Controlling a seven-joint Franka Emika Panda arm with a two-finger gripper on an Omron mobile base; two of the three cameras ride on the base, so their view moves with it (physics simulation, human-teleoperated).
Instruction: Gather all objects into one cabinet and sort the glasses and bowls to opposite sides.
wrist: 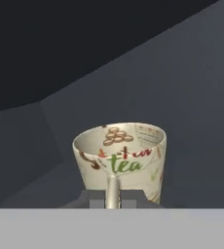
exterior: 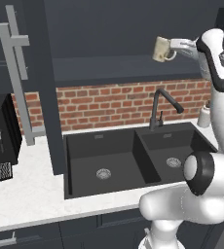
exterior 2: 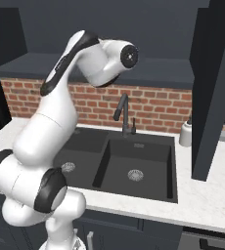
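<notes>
The gripper (exterior: 175, 48) pinches the cream mug (exterior: 160, 49) by its handle inside the open cabinet (exterior: 133, 29), a light, rigid, likely breakable piece best held there

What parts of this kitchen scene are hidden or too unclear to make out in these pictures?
- Cabinet interior: dark in the left base view and the hand view, so its contents can't be told.
- Cream mug: whether it rests on the shelf or hangs above it is unclear.
- Gripper: cut off by the hand view's bottom edge, fingers on either side of the mug's handle.
- Soap bottle: partly behind the open cabinet door in the right base view.
</notes>
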